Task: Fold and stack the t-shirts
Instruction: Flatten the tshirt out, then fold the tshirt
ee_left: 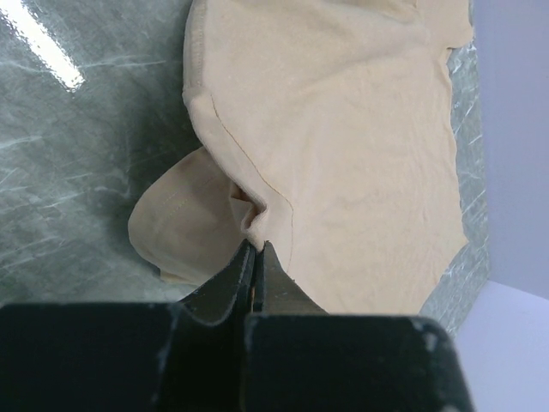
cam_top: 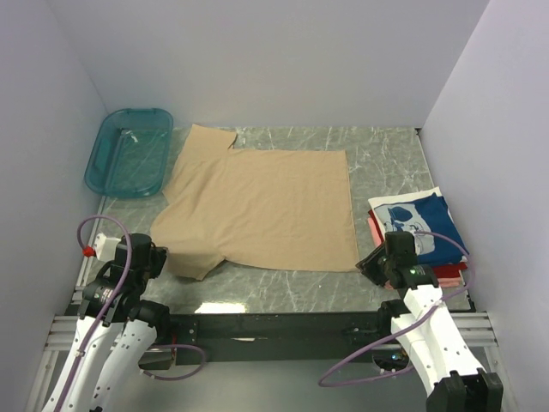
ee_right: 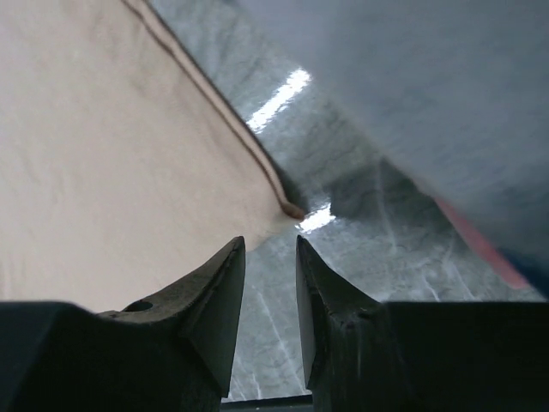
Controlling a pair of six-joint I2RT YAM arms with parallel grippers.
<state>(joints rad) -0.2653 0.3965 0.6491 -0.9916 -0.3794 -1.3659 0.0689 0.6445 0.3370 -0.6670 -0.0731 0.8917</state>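
Observation:
A tan t-shirt lies spread flat on the marble table. My left gripper is at its near left sleeve and is shut on a pinch of the tan cloth; the sleeve bulges to the left of the fingers. My right gripper is open, its tips just short of the shirt's near right hem corner, with nothing between them. A folded stack sits at the right edge, a navy shirt with white print on top of red and pink ones.
A teal plastic basket stands at the back left corner. White walls close in the table on the left, back and right. Bare marble runs along the near edge in front of the shirt.

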